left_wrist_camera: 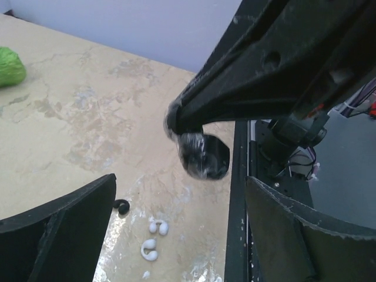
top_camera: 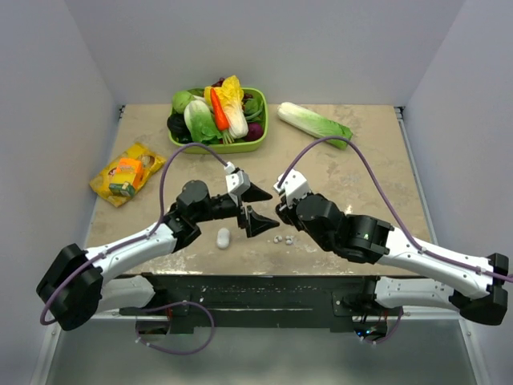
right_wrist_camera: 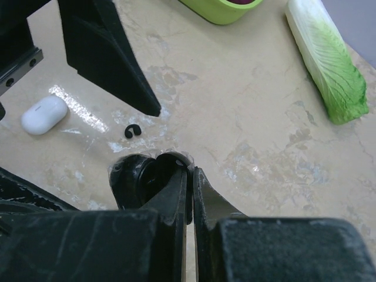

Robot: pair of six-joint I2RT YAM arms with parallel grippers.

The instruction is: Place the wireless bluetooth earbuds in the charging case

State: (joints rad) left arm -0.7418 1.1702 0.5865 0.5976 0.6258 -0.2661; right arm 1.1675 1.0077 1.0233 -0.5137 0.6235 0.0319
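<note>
Two white earbuds (top_camera: 283, 239) lie side by side near the table's front edge, seen close in the left wrist view (left_wrist_camera: 154, 238). The white charging case (top_camera: 224, 237) lies closed to their left, also in the right wrist view (right_wrist_camera: 44, 114). My left gripper (top_camera: 268, 210) hangs open above and just behind the earbuds, its fingers (left_wrist_camera: 64, 229) pointing towards my right gripper. My right gripper (right_wrist_camera: 192, 170) is shut, pinching a black oval object (left_wrist_camera: 202, 155) in clear wrap at its tip. A small dark curled piece (right_wrist_camera: 132, 131) lies by the earbuds.
A green basket (top_camera: 258, 144) of toy vegetables stands at the back. A Chinese cabbage (top_camera: 314, 123) lies at the back right, and a yellow snack packet (top_camera: 127, 172) is at the left. The black front rail (left_wrist_camera: 238, 211) runs close beside the earbuds.
</note>
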